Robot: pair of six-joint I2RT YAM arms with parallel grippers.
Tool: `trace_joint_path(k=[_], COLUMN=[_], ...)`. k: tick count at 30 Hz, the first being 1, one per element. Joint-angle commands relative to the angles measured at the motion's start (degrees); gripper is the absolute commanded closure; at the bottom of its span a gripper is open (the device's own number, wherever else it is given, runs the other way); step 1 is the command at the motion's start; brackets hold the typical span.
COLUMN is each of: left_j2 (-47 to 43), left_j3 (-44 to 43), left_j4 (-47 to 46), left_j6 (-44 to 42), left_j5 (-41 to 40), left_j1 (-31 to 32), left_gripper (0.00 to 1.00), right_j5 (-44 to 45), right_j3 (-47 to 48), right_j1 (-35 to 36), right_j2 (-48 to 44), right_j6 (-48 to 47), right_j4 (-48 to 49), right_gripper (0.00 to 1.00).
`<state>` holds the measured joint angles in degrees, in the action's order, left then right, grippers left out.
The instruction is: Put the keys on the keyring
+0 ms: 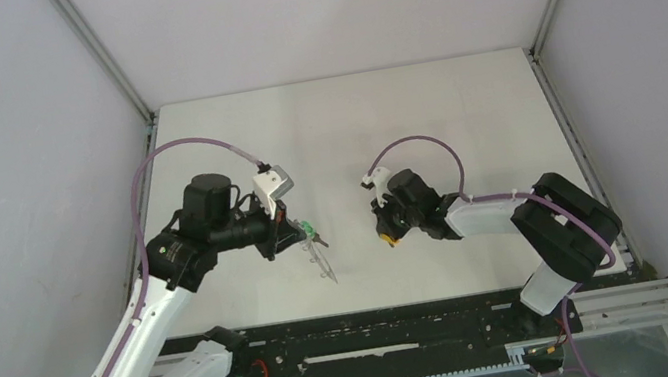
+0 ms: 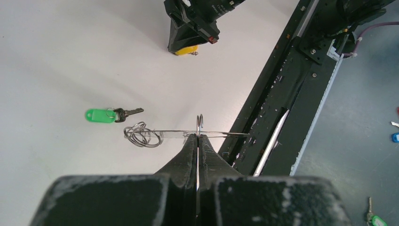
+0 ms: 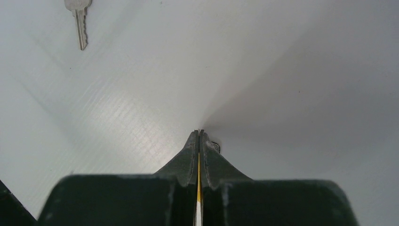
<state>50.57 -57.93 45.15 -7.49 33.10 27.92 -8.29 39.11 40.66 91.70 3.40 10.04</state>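
Both grippers clamped tight, not much of the right one's catch visible

Left gripper (image 2: 198, 136) pinches the keyring (image 2: 221, 134), a long clear strip with its wire loops in plain view. Green key (image 2: 101, 115) lies on the table (image 2: 70, 56) just beside one end of the keyring, next to its tangled wire loops (image 2: 141, 135). Right gripper (image 3: 198, 133), well apart from the keyring, squeezes the yellow key (image 3: 198, 181); only a sliver of it shows in the pinch.

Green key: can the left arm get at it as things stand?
Reach looks fine: the green key lies uncovered on the table close by. Grasping it, probably not yet: the left gripper is shut on the keyring.
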Motion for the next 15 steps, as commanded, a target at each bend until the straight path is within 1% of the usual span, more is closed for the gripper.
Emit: trace_joint_path(k=[1,7,11,15], left_j2=[-0.57,-0.81,-1.52,-3.31], left_j3=[-1.83,-0.67,0.41,1.93], left_j4=[-1.85,-1.79,-1.72,-2.49], left_j6=[0.54,0.67,-0.72,-3.71], left_j5=[-0.14,-0.13,-0.34,-0.65], left_j1=[-0.41,-0.41,-0.41,-0.41], left_gripper=[1.0,1.0,1.0,1.0], right_j5=[-2.78,-5.59,-7.14,-9.64], right_j3=[1.32,1.32,1.31,1.32], right_j1=[-0.32,2.02,6.07,10.7], right_j2=[-1.91,-8.36,-14.17,-20.78], right_j6=[-0.76,-0.42,0.22,1.38], right_j4=[-0.02,-3.27,-6.02,-6.78], right_gripper=[1.0,1.0,1.0,1.0])
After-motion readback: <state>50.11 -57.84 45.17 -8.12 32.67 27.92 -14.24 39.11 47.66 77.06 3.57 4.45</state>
